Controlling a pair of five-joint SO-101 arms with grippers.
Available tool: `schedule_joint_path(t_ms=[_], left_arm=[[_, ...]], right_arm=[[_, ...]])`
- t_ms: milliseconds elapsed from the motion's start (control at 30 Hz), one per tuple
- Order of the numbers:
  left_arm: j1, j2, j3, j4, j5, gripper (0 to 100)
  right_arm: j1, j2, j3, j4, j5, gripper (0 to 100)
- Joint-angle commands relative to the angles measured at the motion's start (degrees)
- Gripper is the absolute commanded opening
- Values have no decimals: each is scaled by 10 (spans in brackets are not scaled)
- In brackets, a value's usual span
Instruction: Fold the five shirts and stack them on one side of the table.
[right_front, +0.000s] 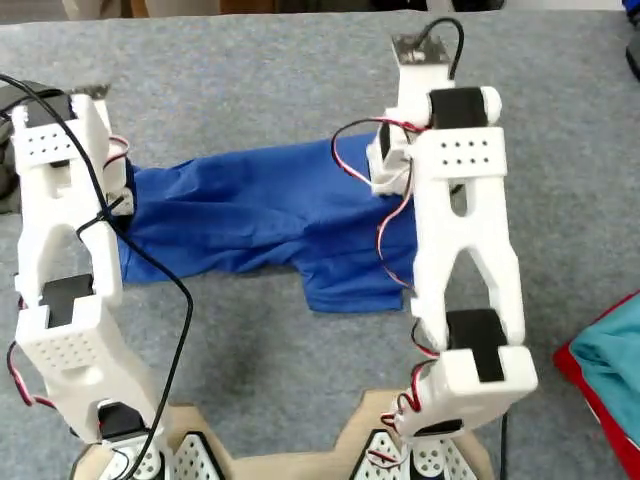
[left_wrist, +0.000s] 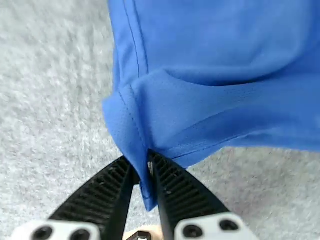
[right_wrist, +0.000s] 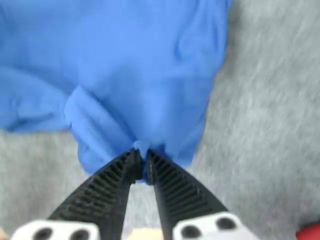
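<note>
A blue shirt (right_front: 260, 215) lies partly folded across the middle of the grey table, stretched between the two arms. My left gripper (left_wrist: 145, 167) is shut on the shirt's (left_wrist: 210, 75) hemmed edge at its left end, with the cloth bunched between the black ribbed fingers (left_wrist: 112, 187). My right gripper (right_wrist: 142, 161) is shut on a pinch of the shirt (right_wrist: 125, 65) at its right end. In the high view both white arms cover their grippers; the left arm (right_front: 65, 230) stands at the shirt's left end, the right arm (right_front: 455, 210) at its right end.
A grey carpet-like cover (right_front: 250, 80) spreads over the table. Teal cloth (right_front: 615, 355) on a red thing (right_front: 590, 385) lies at the right edge. A dark cloth (right_front: 12, 150) shows at the far left edge. Black and red cables hang along both arms.
</note>
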Motion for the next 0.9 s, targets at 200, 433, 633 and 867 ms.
schedule_joint_path(t_ms=[200, 433, 633, 867], left_arm=[[-4, -6, 91, 5, -49, 19], [-4, -6, 119, 5, -57, 19], [-21, -7, 120, 5, -57, 19], [-32, -6, 152, 5, -93, 19]], right_arm=[[42, -61, 107, 7, 45, 5], [42, -113, 211, 4, 76, 5], [44, -145, 289, -18, 91, 5], [52, -150, 350, -76, 91, 5]])
